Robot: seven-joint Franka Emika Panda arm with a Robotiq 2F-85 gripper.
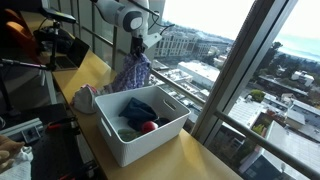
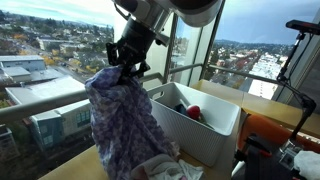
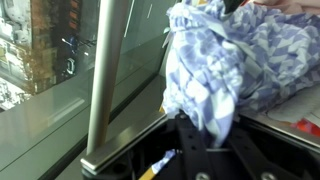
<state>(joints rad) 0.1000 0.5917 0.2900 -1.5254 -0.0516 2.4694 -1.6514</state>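
Note:
My gripper (image 2: 128, 62) is shut on the top of a blue-and-white patterned cloth (image 2: 122, 125), which hangs down from it above the wooden table by the window. In an exterior view the same cloth (image 1: 132, 74) dangles just behind the white bin (image 1: 172, 131). The wrist view shows the cloth (image 3: 215, 60) bunched between the black fingers (image 3: 195, 140), which hide the pinch point. The bin holds a dark blue garment (image 1: 138, 110) and a red item (image 1: 147, 126).
A white cloth (image 1: 83, 98) lies on the table beside the bin. More crumpled laundry (image 2: 160, 168) lies under the hanging cloth. A window mullion (image 3: 103, 80) and glass stand close behind. Camera gear (image 1: 55, 42) sits at the table's far end.

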